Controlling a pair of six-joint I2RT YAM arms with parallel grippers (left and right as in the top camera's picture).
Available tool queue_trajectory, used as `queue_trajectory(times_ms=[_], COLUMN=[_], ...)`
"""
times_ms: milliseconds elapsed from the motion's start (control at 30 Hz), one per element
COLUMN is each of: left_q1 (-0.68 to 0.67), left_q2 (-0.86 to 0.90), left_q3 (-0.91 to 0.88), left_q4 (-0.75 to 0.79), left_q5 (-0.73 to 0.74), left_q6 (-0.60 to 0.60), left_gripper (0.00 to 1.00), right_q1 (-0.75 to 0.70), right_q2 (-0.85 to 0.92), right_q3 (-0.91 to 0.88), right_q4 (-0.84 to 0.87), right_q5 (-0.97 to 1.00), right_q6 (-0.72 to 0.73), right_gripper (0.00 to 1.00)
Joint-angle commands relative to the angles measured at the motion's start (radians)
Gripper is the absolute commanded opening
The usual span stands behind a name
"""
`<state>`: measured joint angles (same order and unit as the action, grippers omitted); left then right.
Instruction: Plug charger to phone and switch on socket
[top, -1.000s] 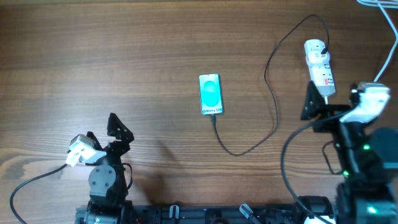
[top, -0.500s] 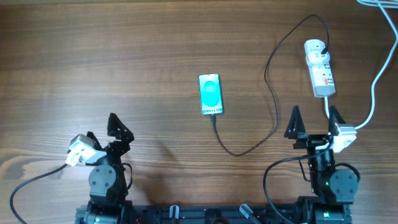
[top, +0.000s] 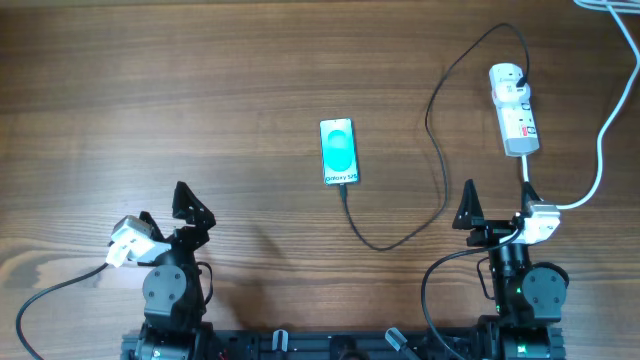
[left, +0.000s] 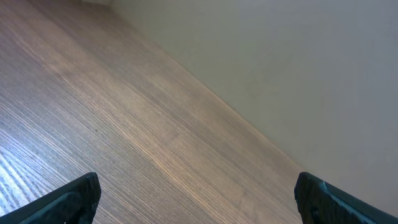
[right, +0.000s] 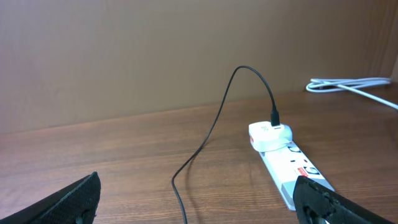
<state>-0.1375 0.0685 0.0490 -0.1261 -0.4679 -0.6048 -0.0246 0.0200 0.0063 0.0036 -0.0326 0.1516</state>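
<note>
Table (top: 150, 80): wood-grain top. Phone (top: 339, 152): flat, screen up, about mid-table, long side running near edge to far edge, white text strip at its near end. Charger (top: 437, 150): thin black cable meeting the phone's near end, looping toward the near edge, then bending back up toward the far right corner and down into a white adapter (right: 270, 134) sitting on the socket's far end; can't tell if the tip is fully seated in the phone. Socket (top: 514, 122): white strip by the right edge, far half, red markings on top. White cord (top: 603, 135): leaves the socket's near end, passes by the R gripper, swings out to the right edge. L gripper (top: 192, 207): near edge, left side, jaws spread wide, holding nothing, only bare table ahead. R gripper (top: 497, 208): near edge, right side, jaws spread wide, holding nothing, facing the socket, apart from it.
</note>
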Motion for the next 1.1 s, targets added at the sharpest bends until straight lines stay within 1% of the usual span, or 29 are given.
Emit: queue_trajectory(times_ms=[0,433,567,733,767,833,900,1067], left_q1=[-0.004,-0.004,0.018,0.129,0.171,0.202,0.206,0.206], left_q2=[0.0,0.0,-0.058,-0.065,-0.065,-0.065,-0.065,-0.065], left_q3=[-0.01,-0.01,-0.01,-0.011,-0.011,-0.014,-0.015,-0.016], left_q4=[0.003,0.003,0.003,0.004,0.003,0.002,-0.001,-0.005], left_q5=[-0.016,-0.016,-0.016,0.115,0.201,0.32,0.371,0.434], left_q6=[-0.002,-0.002,-0.002,0.003,0.092,0.244,0.328,0.34], left_gripper=[1.0,1.0,1.0,1.0,1.0,1.0,1.0,1.0], right_q1=[0.005,0.005,0.005,0.005,0.005,0.005,0.005,0.005], right_q2=[-0.016,-0.016,-0.016,-0.016,-0.016,-0.016,-0.016,-0.016], right_q3=[-0.001,-0.001,-0.001,-0.001,-0.001,-0.001,-0.001,-0.001], right_q4=[0.001,0.001,0.001,0.001,0.001,0.001,0.001,0.001], right_q5=[0.009,0.009,0.009,0.009,0.009,0.009,0.009,0.009], right_q6=[-0.018,-0.018,-0.018,-0.018,-0.018,-0.018,-0.018,-0.018], right_gripper=[1.0,1.0,1.0,1.0,1.0,1.0,1.0,1.0])
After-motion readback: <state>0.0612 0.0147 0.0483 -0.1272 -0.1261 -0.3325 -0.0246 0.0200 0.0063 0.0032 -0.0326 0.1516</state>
